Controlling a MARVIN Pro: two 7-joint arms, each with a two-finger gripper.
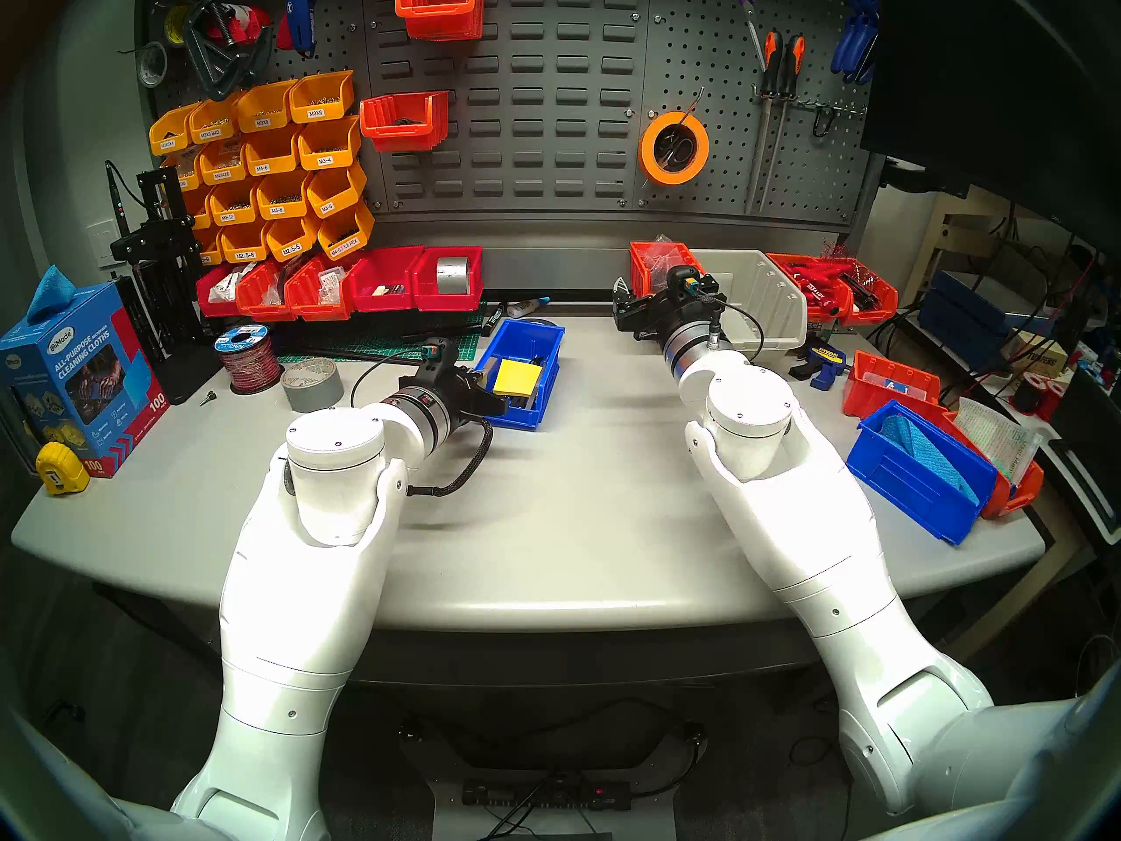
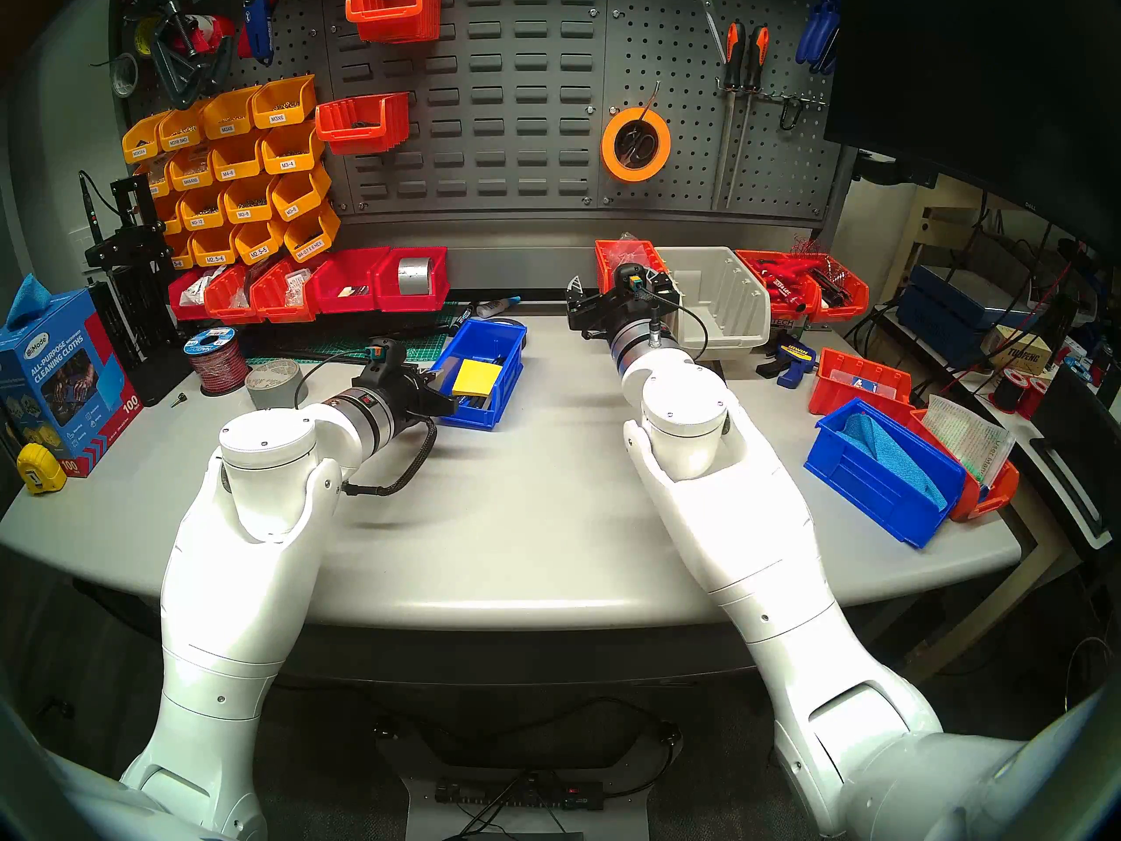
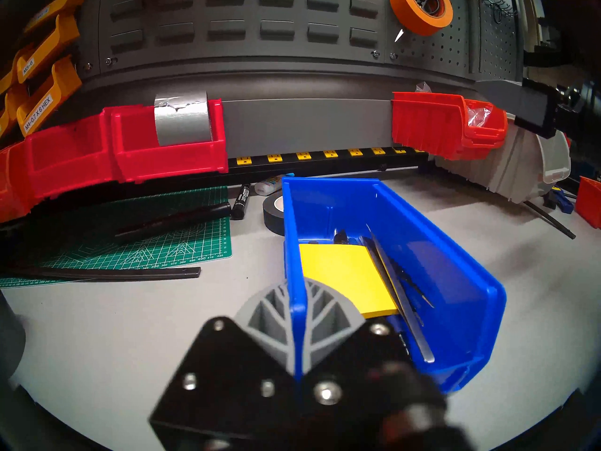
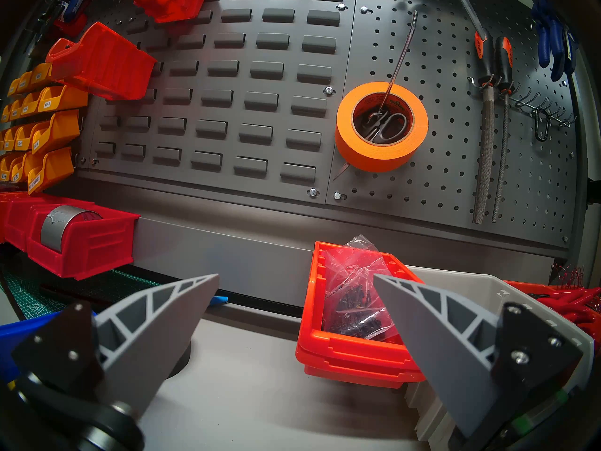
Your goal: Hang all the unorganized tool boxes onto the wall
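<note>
While the left hand (image 3: 297, 323) clamps the blue bin's (image 3: 422, 245) near wall, the right hand (image 4: 296, 313) gapes.

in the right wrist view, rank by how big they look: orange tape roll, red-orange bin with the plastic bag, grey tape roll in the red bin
1. red-orange bin, though it sits nearest the camera
2. orange tape roll
3. grey tape roll, partly hidden in its bin, so its full size is unsure

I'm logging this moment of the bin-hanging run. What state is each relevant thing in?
left tool: shut on the blue bin's near-left wall
blue bin: on the table, holding a yellow notepad and pens
right tool: open, empty
orange bin with a plastic bag: on the table, unhung
second blue bin: on the table, holding a blue cloth
wall: three red-orange bins hung
</note>
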